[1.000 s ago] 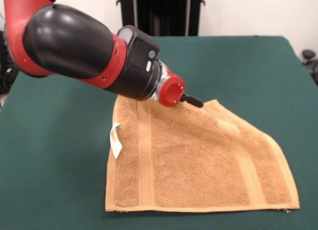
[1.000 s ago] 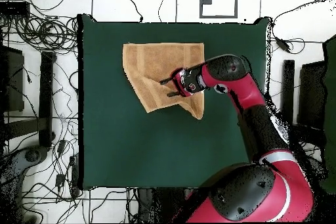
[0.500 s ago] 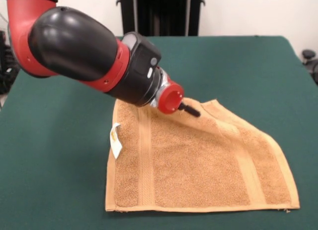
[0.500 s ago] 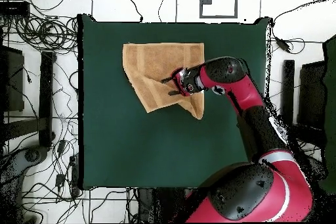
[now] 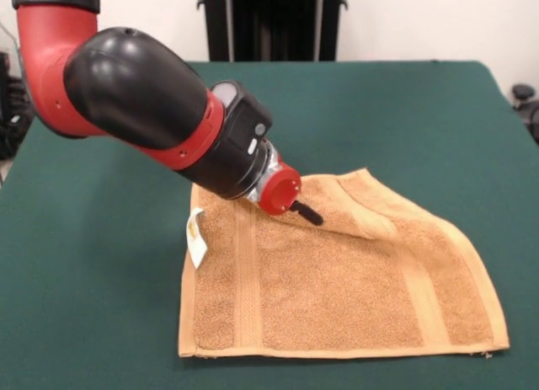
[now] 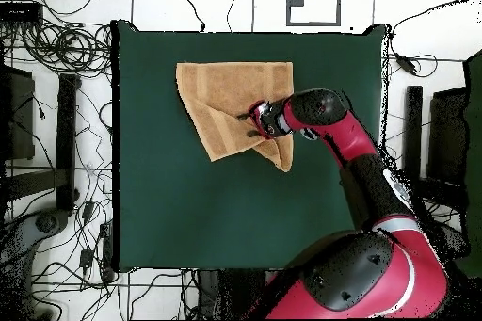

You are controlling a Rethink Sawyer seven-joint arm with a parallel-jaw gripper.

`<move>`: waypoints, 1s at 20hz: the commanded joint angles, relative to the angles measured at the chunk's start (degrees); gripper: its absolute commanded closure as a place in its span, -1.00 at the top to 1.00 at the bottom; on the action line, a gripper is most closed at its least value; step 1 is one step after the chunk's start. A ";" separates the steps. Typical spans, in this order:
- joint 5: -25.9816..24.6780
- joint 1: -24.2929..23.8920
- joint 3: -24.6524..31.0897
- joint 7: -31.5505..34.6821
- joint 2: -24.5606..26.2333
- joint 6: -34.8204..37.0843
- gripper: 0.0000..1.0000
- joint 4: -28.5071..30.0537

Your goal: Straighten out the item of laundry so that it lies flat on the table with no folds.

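Green table (image 5: 101,323) carries a towel (image 5: 337,289), its far edge folded over. Gripper (image 5: 306,213) touches that fold; it is open, fingertips apart.

I am seeing the towel (image 5: 337,280) lying on the table (image 5: 421,112), well inside the table's edges in the overhead view. The gripper (image 5: 307,214) is sitting over the towel's far part, tips down at the cloth. Just in front of the gripper, a fold of the towel is lying doubled over the towel's own middle. The label (image 5: 195,238) is hanging off the towel's left edge, beside the arm (image 5: 143,91).
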 commanded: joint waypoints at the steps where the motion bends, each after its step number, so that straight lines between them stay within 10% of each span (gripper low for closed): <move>1: -4.66 -0.36 -0.24 -3.84 2.94 -4.15 1.00 5.22; 20: -0.95 -6.10 6.03 -6.40 7.02 8.45 1.00 9.82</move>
